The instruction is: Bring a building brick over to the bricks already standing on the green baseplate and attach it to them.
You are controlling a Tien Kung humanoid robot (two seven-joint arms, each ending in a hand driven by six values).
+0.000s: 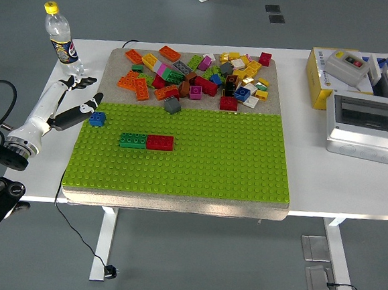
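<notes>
Left hand (73, 98): fingers spread, empty, left of frame.
Small blue plastic brick (97, 118): on green studded baseplate (199, 165), just beside hand.
Green-and-red brick row (146, 141): lower right of it.

bright, even overhead light, soft shadows beneath the table (176, 201), sharp focus throughout.

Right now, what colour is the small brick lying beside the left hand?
Blue, seen in the head view.

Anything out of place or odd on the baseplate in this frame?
Yes: a blue brick sits alone near the green baseplate's left edge, apart from the joined green and red bricks. The left hand is open beside it.
</notes>
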